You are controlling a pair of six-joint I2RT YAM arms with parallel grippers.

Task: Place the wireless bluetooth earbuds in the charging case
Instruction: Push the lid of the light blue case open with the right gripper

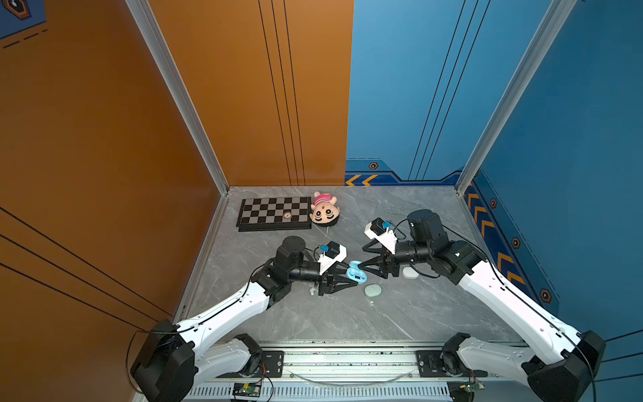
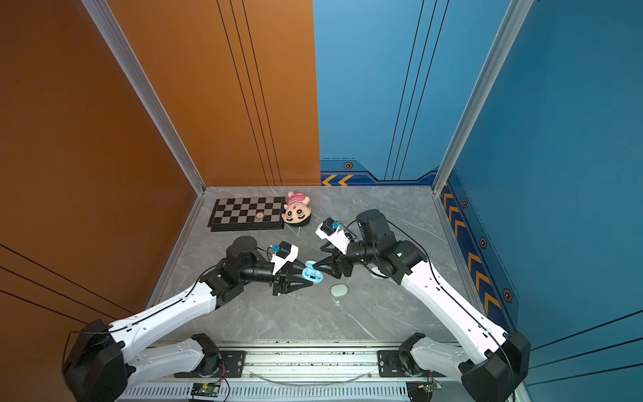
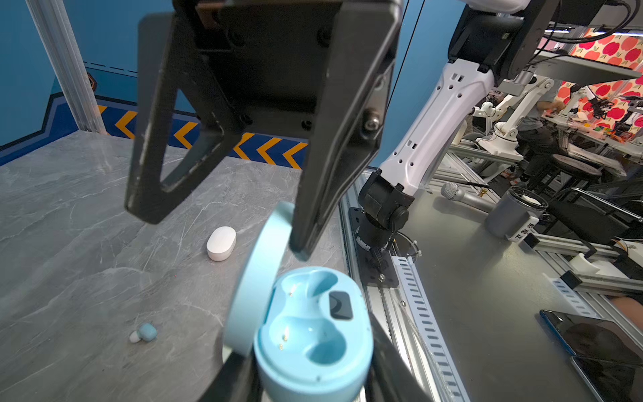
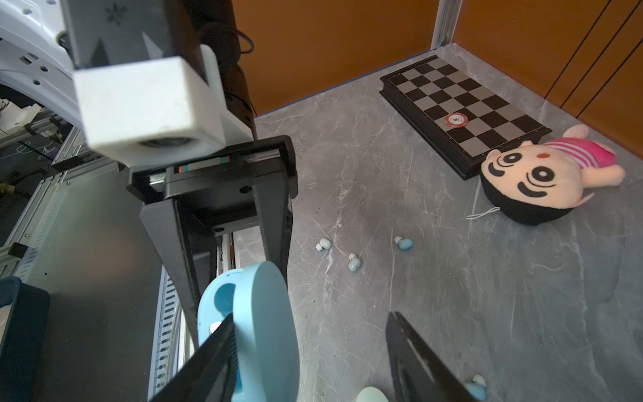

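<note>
The light blue charging case (image 1: 356,274) (image 2: 313,275) hangs above the table with its lid (image 3: 257,278) swung open. My left gripper (image 3: 313,377) is shut on its base, and both wells (image 3: 313,334) are empty. My right gripper (image 1: 362,258) (image 4: 313,348) is open. The lid (image 4: 268,330) stands between its jaws, with one finger (image 3: 306,222) at the lid's inner side. Several earbuds lie loose on the table: pale ones (image 4: 323,243) (image 4: 354,261), a light blue one (image 4: 404,243), and another (image 3: 144,332) near the white case.
A pale green oval case (image 1: 372,289) and a white oval case (image 3: 221,243) lie shut on the grey table (image 1: 348,320). A chessboard (image 1: 275,213) with a red chip and a plush doll (image 1: 324,210) sit at the back. Walls close in on three sides.
</note>
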